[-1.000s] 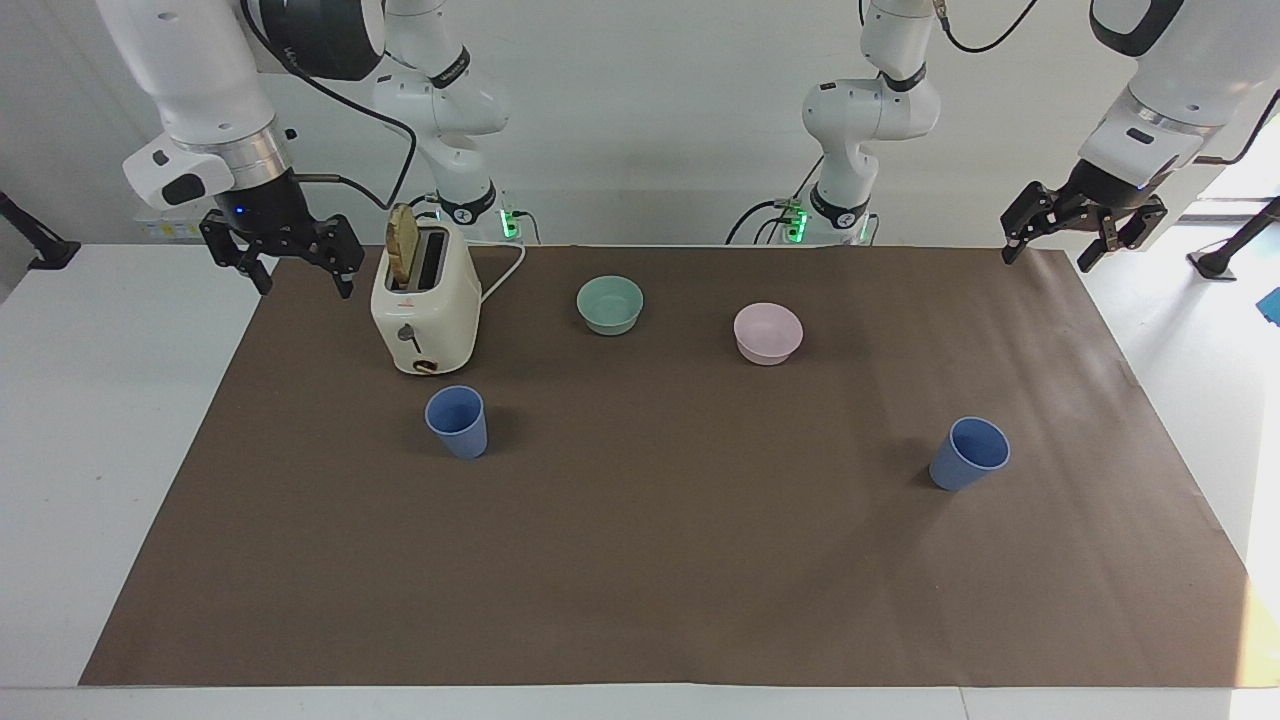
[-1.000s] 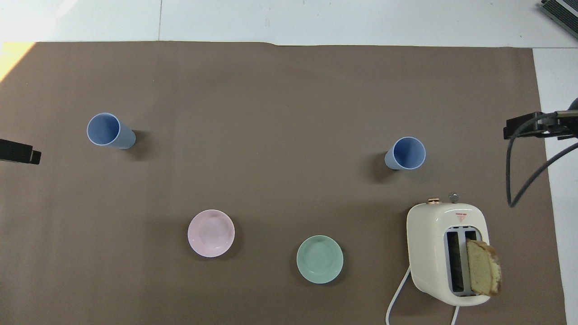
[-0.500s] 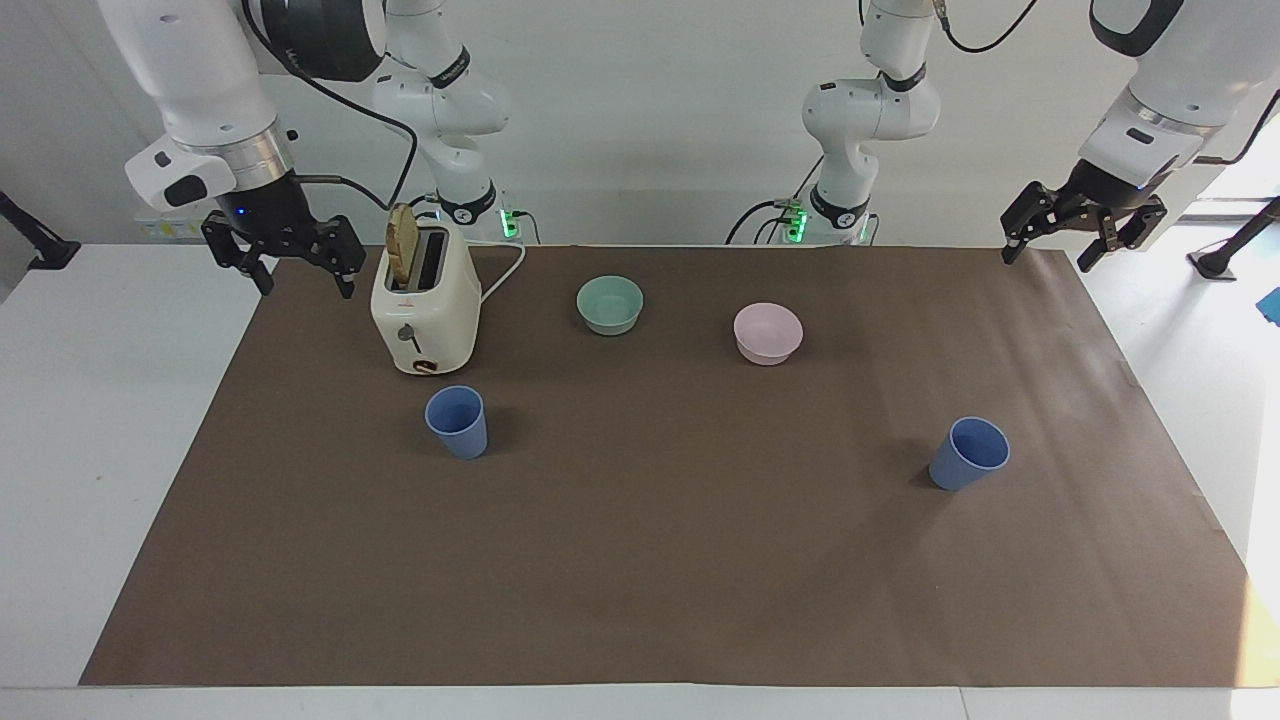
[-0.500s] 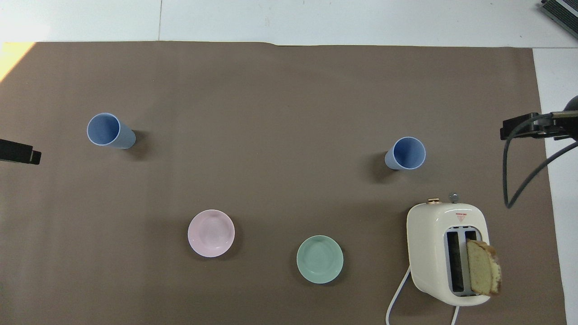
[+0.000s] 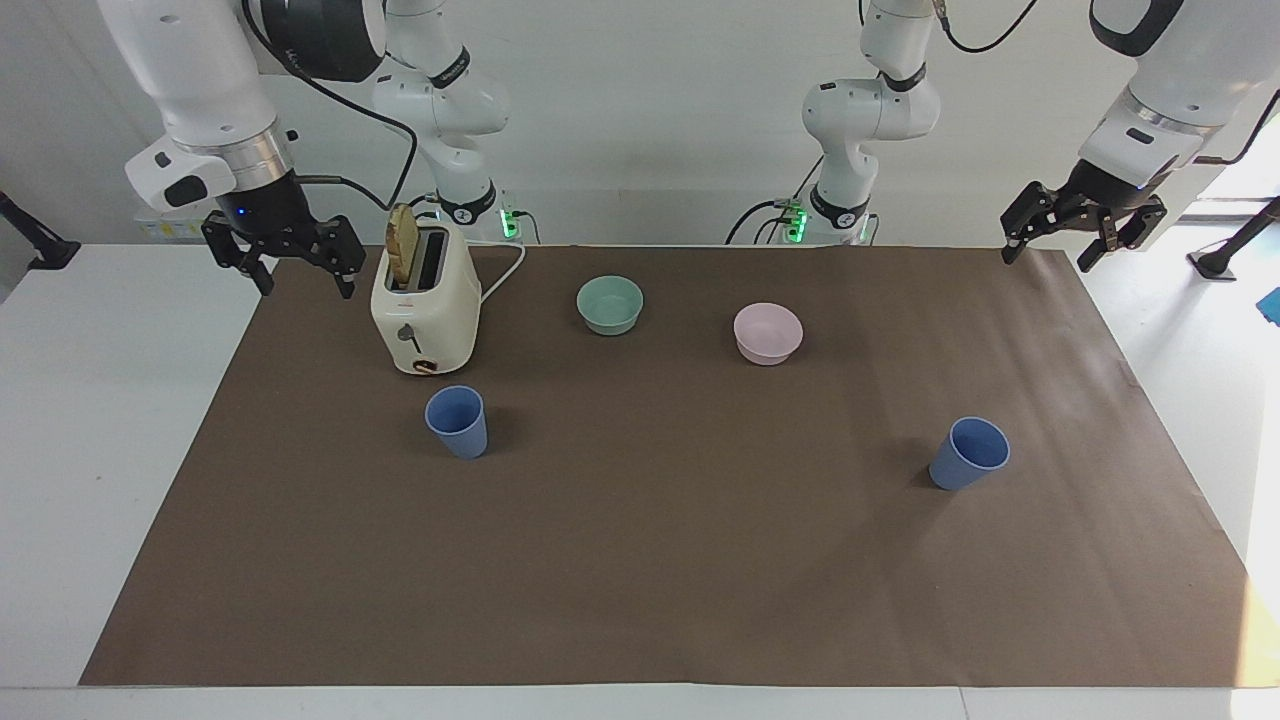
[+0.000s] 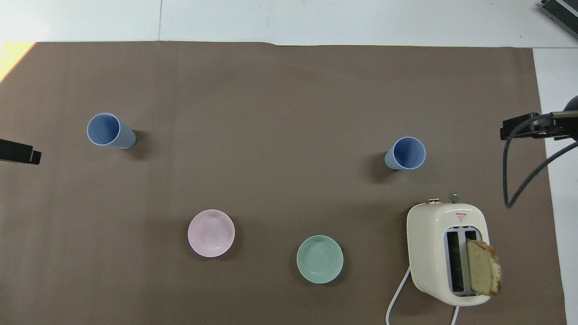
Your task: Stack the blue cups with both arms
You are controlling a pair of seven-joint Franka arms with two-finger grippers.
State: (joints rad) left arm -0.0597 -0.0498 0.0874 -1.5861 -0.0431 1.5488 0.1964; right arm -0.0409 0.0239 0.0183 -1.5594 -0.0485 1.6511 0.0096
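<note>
Two blue cups stand upright and far apart on the brown mat (image 5: 640,560). One blue cup (image 5: 457,421) (image 6: 405,153) sits just farther from the robots than the toaster. The other blue cup (image 5: 968,453) (image 6: 109,131) is toward the left arm's end. My right gripper (image 5: 303,285) hangs open and empty over the mat's edge beside the toaster. My left gripper (image 5: 1047,260) hangs open and empty over the mat's corner at its own end. In the overhead view only one left finger (image 6: 20,152) and part of the right gripper (image 6: 524,126) show.
A cream toaster (image 5: 425,310) (image 6: 447,253) holds a bread slice (image 6: 483,267), its cord trailing toward the robots. A teal bowl (image 5: 610,304) (image 6: 319,259) and a pink bowl (image 5: 768,333) (image 6: 211,233) sit nearer to the robots than the cups.
The right gripper is still over the mat's edge. The left gripper, the cups and the bowls have not moved.
</note>
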